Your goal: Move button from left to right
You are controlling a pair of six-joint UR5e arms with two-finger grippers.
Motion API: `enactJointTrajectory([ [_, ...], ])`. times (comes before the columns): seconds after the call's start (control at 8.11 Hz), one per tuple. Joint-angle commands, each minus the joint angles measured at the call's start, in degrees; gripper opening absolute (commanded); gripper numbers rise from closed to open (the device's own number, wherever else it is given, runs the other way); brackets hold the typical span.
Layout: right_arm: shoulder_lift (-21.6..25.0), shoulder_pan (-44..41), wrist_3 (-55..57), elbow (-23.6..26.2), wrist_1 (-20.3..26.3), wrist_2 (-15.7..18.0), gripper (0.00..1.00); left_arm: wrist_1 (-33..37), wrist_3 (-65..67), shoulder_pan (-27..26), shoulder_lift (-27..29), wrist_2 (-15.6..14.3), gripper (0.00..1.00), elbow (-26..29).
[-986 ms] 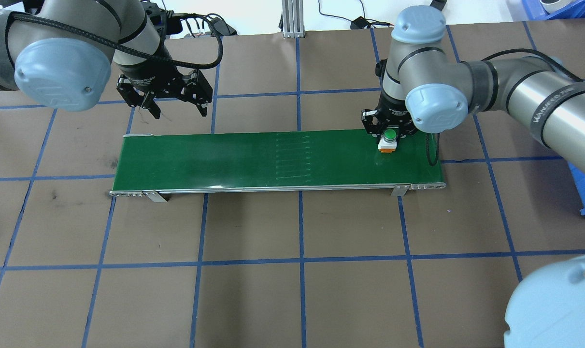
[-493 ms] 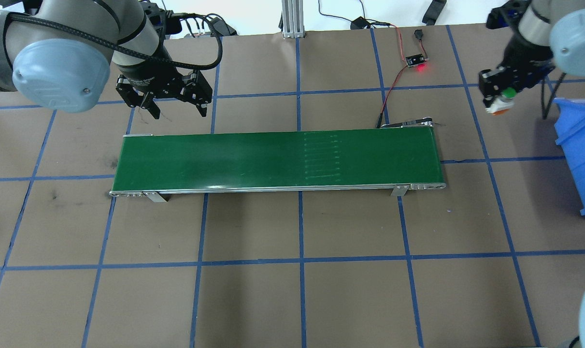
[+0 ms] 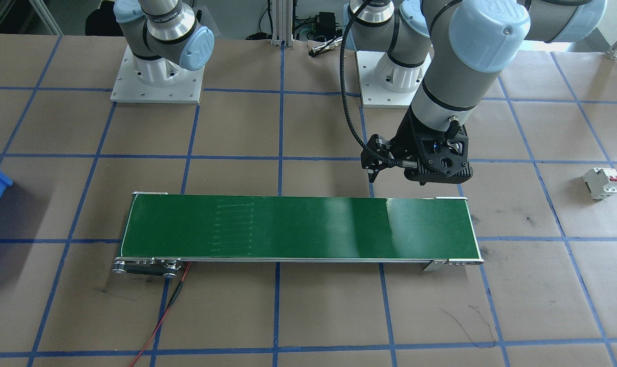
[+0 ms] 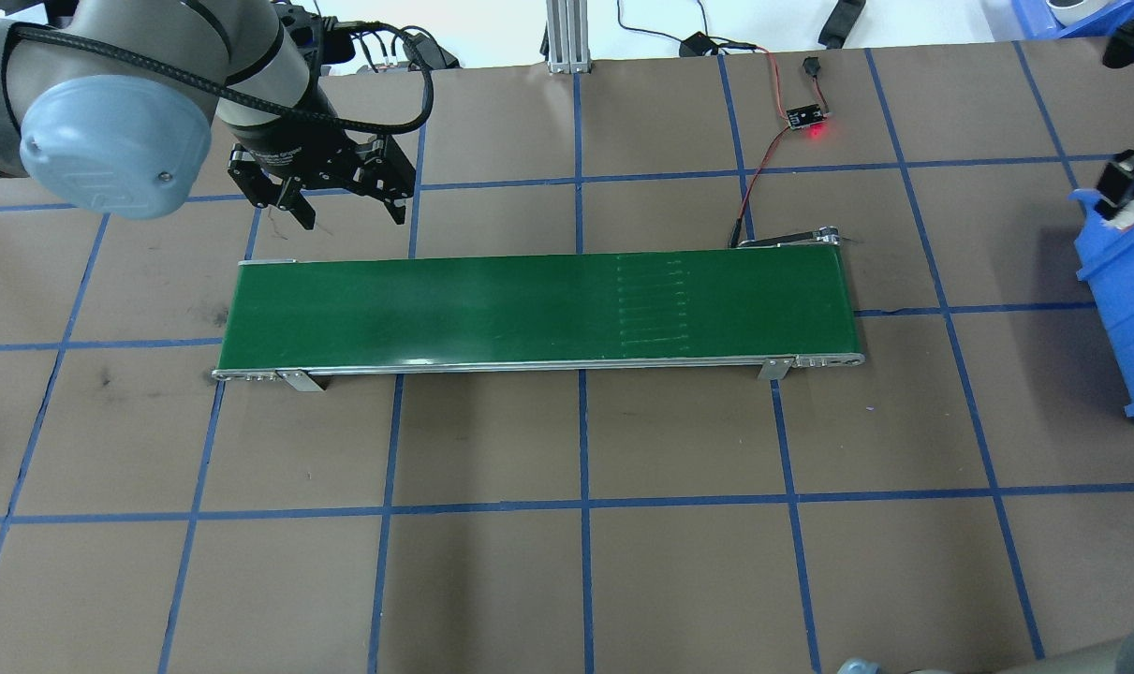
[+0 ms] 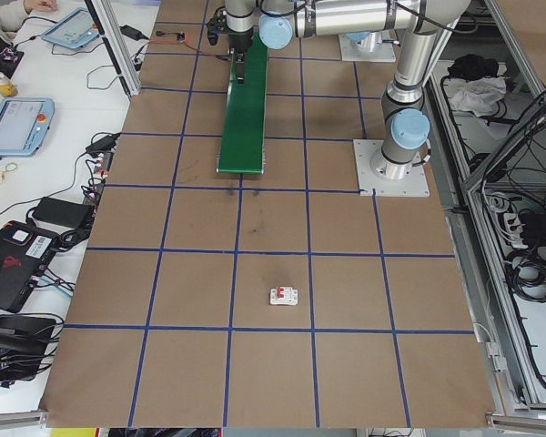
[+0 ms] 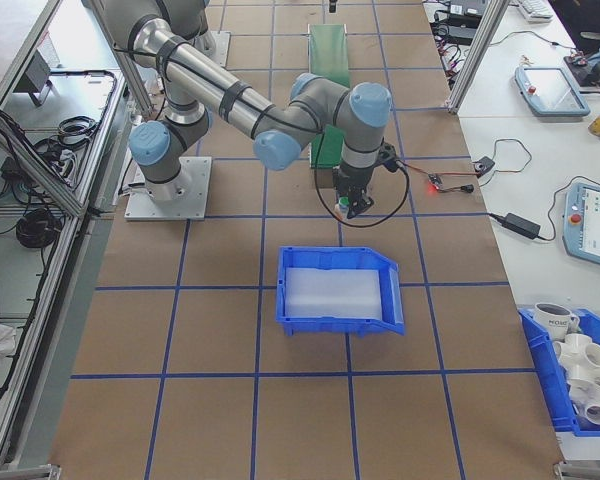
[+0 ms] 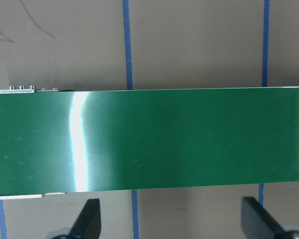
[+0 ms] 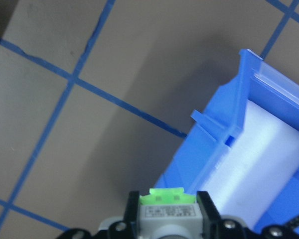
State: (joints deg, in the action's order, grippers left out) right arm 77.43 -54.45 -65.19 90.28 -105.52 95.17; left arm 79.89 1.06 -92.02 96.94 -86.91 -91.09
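- Right gripper (image 8: 167,219) is clamped on the small green-capped push-button with a white-grey body (image 8: 168,208), held in the air.
- Blue plastic bin (image 8: 269,149) lies just ahead of the button; its near rim is almost underneath, so the drop needs a short advance over the white-lined interior.
- Left gripper (image 4: 340,194) hangs spread wide and empty, behind the green conveyor belt (image 4: 529,304), well away.

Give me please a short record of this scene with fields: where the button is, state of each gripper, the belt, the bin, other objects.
button: held in the right gripper, light-green base showing between the fingers, above the table beside the bin's edge
right gripper: shut on the button
left gripper: open, empty, above the table behind the conveyor's left end
green conveyor belt: nothing on it
blue bin: white inside, no part seen in it
circuit breaker: on the table, apart from the conveyor
small board: red light on, wired toward the conveyor
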Motion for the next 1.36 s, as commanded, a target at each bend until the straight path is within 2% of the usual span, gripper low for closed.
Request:
enactJointTrajectory([
  [0.0, -5.84, 10.48, -27.53, 0.07, -10.61, -1.03, 0.0, -0.09, 0.09, -0.01, -0.09, 0.08, 1.0, -0.05],
  [0.12, -9.19, 11.37, -33.8, 0.07, -13.28, -4.17, 0.0, 0.0, 0.09, -0.01, -0.09, 0.08, 1.0, -0.05],
  [0.37, -13.5, 11.47, -43.55, 0.95, -14.53, -4.47, 0.0, -0.09, 0.17, -0.01, 0.0, 0.08, 1.0, -0.14],
  [0.49, -16.4, 11.65, -53.54, 0.95, -18.54, -4.38, 0.0, -0.09, 0.18, -0.01, 0.0, 0.17, 1.0, -0.14],
  [0.62, -17.21, 11.65, -56.34, 1.13, -20.06, -4.03, 0.0, -0.09, 0.18, -0.09, 0.17, 0.34, 1.0, -0.14],
  [0.74, -17.39, 11.65, -56.54, 1.74, -20.07, -4.38, 0.06, -0.09, 0.18, -0.09, 0.09, 1.47, 1.0, -0.14],
  [0.86, -17.4, 11.65, -56.54, 2.44, -20.07, -4.38, 0.23, -0.44, 0.18, -0.09, 0.09, 1.48, 1.0, -0.14],
  [0.99, -17.31, 11.65, -56.54, 2.45, -20.07, -4.56, 0.78, -1.49, 0.26, -0.01, 0.09, 1.48, 1.0, -0.14],
  [1.11, -16.7, 11.65, -56.54, 2.45, -19.9, -4.47, 1.0, -1.93, 0.26, -0.01, 0.09, 1.48, 1.0, -0.14],
  [1.23, -15.13, 11.65, -56.45, 2.45, -19.81, -4.64, 1.0, -2.02, 0.26, -0.09, 0.17, 1.48, 1.0, -0.14],
])
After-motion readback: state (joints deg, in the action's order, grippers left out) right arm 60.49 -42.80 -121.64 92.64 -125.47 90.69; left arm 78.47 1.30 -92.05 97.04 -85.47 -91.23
